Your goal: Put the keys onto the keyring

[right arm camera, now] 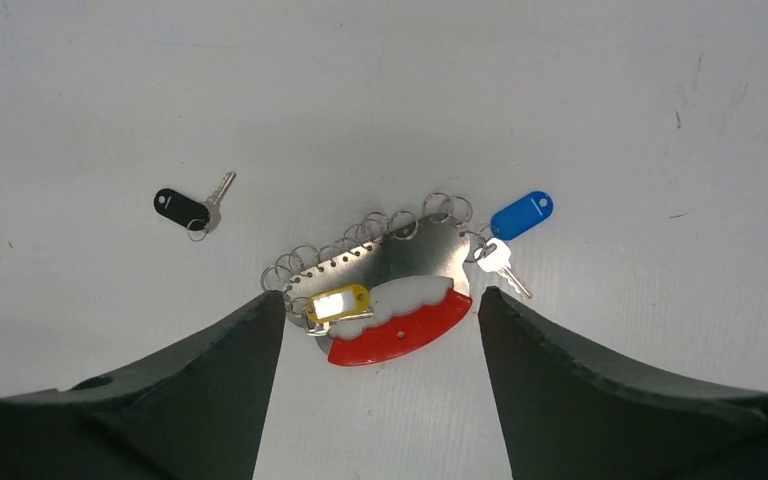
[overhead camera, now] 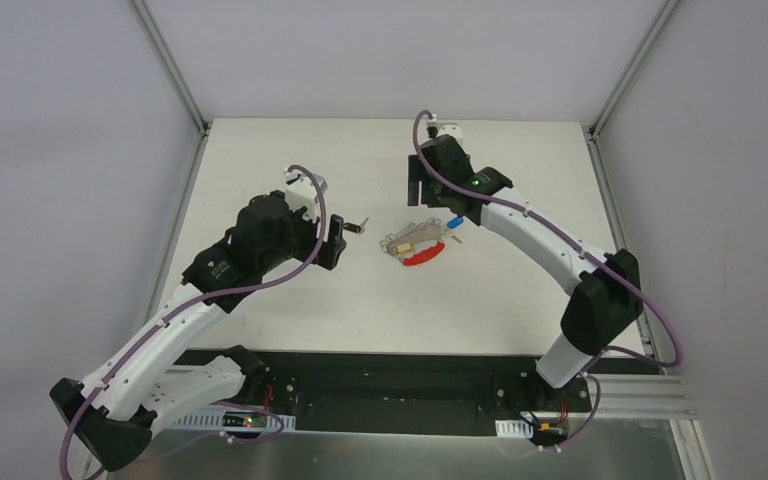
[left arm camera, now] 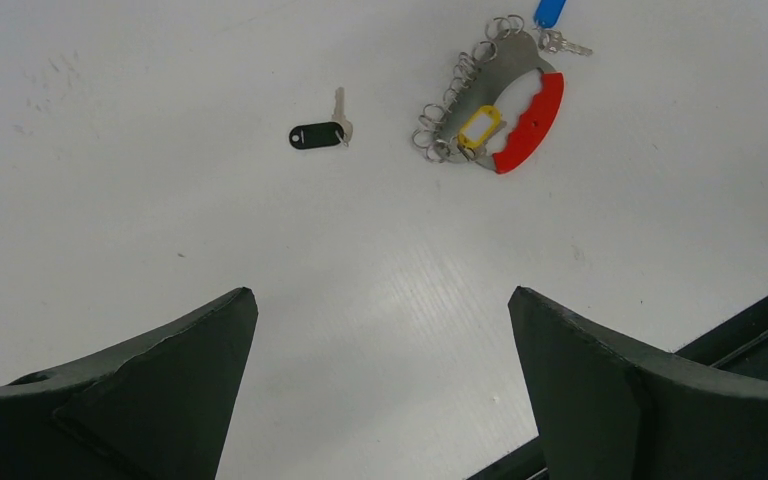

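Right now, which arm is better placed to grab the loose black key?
Left. Its open left tool sits just beside the black key, with nothing between them. The right tool hangs open by the keyring, farther from that key.

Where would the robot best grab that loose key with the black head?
Probably the black key by its plastic head, its broadest part, coming straight down: it lies flat on the table, clear of the keyring, and its thin blade offers little to pinch. The open left gripper is nearer.
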Tool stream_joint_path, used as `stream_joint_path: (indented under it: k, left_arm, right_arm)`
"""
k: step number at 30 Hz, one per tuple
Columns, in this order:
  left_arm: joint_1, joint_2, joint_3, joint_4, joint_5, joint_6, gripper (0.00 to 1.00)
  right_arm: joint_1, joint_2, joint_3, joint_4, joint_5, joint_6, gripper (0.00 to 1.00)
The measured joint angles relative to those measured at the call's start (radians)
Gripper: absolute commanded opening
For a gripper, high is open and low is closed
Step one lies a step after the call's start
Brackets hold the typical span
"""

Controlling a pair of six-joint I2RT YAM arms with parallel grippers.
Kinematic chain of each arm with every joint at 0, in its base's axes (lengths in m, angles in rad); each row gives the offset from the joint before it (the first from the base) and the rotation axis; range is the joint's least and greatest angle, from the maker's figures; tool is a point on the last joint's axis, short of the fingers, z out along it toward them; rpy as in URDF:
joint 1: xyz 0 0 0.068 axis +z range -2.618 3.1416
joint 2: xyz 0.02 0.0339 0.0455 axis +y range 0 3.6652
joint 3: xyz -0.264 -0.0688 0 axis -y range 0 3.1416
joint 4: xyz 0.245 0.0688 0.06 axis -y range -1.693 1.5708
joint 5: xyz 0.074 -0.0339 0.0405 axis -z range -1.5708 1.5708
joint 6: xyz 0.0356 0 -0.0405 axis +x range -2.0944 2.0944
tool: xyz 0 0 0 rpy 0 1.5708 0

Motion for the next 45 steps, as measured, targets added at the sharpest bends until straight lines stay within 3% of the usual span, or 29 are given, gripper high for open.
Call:
stream_joint_path:
  k: [11,21,35,45]
  left_arm:
    - [0.0,-0.027,-0.008,0.004,-0.026,0.0,0.99]
    - [0.0,-0.032,-0.02,0.005,-0.035,0.001,0.99]
    - [0.0,-0.032,-0.021,0.005,-0.035,0.001,0.99]
    - [0.0,-0.032,-0.021,0.005,-0.035,0.002,0.99]
  right_arm:
    - [-0.028,0.283,0.246,-0.06,-0.03,0.055,0.57]
    - [-0.046,0.447,0.299,-0.109,-0.06,0.134,0.51]
    - [-0.048,0.582,0.369,-0.158,-0.086,0.203,0.44]
    - [-0.048,0.594,0.366,-0.183,-0.085,0.226,0.36]
